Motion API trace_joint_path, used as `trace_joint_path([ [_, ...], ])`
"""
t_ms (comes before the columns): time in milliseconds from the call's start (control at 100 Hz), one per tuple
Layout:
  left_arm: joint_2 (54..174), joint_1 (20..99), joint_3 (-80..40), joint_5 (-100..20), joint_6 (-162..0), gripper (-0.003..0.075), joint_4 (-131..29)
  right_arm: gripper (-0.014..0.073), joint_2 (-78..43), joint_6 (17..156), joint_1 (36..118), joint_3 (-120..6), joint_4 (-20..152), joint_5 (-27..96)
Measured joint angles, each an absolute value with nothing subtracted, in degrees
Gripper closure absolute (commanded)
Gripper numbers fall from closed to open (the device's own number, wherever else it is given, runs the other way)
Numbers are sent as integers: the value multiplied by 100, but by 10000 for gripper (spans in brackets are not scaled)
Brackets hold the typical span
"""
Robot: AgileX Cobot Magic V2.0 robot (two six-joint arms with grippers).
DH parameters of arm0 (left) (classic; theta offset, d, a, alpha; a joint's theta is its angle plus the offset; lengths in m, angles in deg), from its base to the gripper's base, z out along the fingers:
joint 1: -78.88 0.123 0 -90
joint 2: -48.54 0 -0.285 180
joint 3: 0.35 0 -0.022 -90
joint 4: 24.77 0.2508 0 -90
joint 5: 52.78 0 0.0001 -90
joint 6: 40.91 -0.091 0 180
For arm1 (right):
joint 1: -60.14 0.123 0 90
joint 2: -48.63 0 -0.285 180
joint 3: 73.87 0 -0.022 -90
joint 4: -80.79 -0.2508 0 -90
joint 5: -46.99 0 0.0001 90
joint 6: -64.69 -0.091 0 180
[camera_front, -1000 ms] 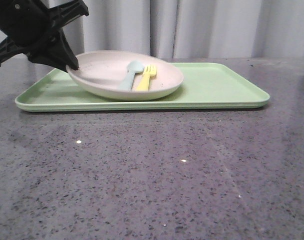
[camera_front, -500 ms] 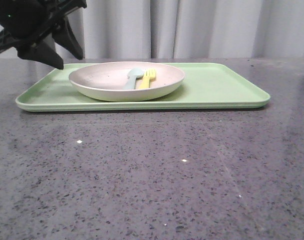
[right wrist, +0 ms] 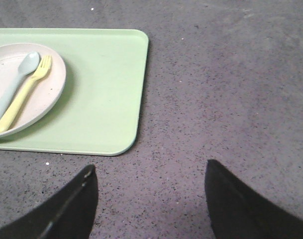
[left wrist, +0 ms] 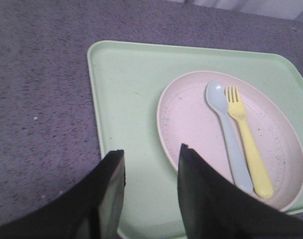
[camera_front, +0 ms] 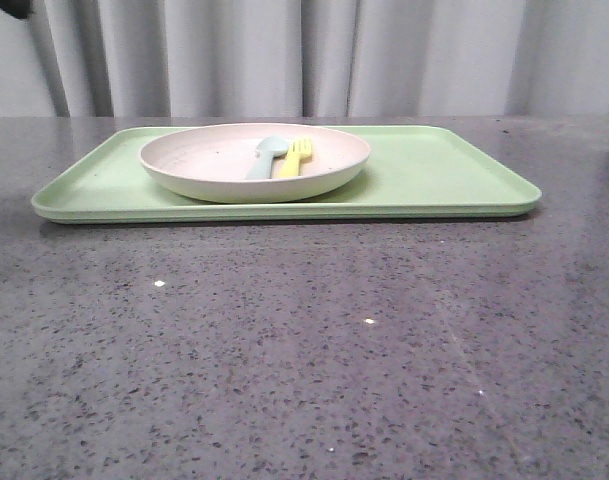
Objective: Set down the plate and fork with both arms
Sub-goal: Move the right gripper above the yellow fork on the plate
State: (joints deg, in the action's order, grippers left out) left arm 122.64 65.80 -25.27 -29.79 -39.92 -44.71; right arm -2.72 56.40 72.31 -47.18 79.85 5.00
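Note:
The cream-pink plate [camera_front: 214, 165] rests flat on the left half of the light-green tray [camera_front: 434, 175]. The yellow fork [camera_front: 296, 158] lies in the plate beside a pale blue spoon [camera_front: 268, 155]. In the left wrist view the plate [left wrist: 191, 124], fork [left wrist: 248, 144] and spoon [left wrist: 226, 129] show. My left gripper [left wrist: 151, 152] is open and empty above the tray's left part, apart from the plate's rim. My right gripper [right wrist: 151, 172] is open and empty over bare table, right of the tray [right wrist: 106, 89]. The plate [right wrist: 47, 94] and fork [right wrist: 22, 97] show there too.
The dark speckled stone table [camera_front: 304, 350] stretches in front of and around the tray. A grey curtain [camera_front: 384, 55] hangs behind. The right half of the tray holds nothing.
My left gripper let go of the plate's left rim, opened, and rose up and left out of the front view. The plate went from tilted to flat on the tray.

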Motion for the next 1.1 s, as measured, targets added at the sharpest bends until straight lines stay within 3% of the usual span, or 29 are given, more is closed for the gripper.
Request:
trace_joint_path([
  [570, 8998, 8191, -3642, -1501, -3992, 472, -3496, 118, -2919, 5640, 8277, -7053, 7891, -387],
  [1100, 8751, 8386, -3642, -1118, -3992, 472, -3437, 118, -5638, 4872, 9048, -9533, 7877, -1274],
])
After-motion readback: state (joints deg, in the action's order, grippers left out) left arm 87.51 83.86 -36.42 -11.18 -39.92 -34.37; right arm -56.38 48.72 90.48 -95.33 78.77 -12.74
